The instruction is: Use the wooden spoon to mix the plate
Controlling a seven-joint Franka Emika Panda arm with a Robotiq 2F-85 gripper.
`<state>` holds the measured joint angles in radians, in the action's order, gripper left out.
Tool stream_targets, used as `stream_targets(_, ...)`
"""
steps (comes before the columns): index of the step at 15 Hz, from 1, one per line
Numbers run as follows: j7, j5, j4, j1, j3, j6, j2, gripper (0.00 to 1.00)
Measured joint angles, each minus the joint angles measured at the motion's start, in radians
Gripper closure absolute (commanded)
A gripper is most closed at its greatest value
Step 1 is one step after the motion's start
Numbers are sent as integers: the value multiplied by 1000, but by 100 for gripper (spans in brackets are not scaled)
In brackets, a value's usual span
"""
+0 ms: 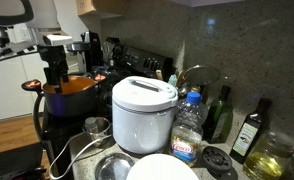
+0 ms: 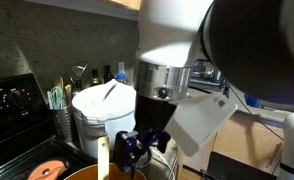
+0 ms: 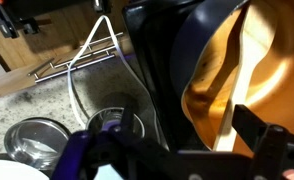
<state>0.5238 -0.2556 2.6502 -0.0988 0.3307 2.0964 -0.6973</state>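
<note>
- Claw (image 1: 55,73) of the Franka arm hangs with its jaws spread wide over the orange pot (image 1: 73,88) on the stove (image 1: 127,58), in an exterior view; nothing is visible between the jaws.
- On the speckled surface (image 1: 87,149) in an exterior view, the white plate (image 1: 162,168) lies at the near edge, just in front of the white rice cooker (image 1: 144,115) and well apart from the pot. A small shiny metal dish (image 1: 114,167) sits beside the plate, and bottles (image 1: 249,130) line the wall.
- Seen close in an exterior view, the arm fills most of the frame. The wooden spoon (image 2: 104,158) stands upright in the pot, just beside the claw (image 2: 137,158) and outside its jaws. The rice cooker (image 2: 99,115) stands behind.
- From the wrist view, the spoon's pale handle (image 3: 239,80) leans along the pot's orange inner wall (image 3: 212,75). Two metal dishes (image 3: 37,140) rest on the surface beside the pot, below a white cord (image 3: 87,50).
</note>
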Motion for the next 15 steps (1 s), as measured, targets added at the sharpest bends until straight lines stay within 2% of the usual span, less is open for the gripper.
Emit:
stream_targets(8, 125, 9, 15, 17, 1, 401, 188, 0)
stream_targets(11, 187, 46, 13, 22, 4, 481, 223, 0)
stream_targets(12, 209, 65, 10, 26, 6, 490, 229, 25)
stream_targets(13, 230, 84, 8, 29, 7, 492, 231, 28)
stream_targets(15, 268, 116, 4, 31, 11, 493, 232, 42)
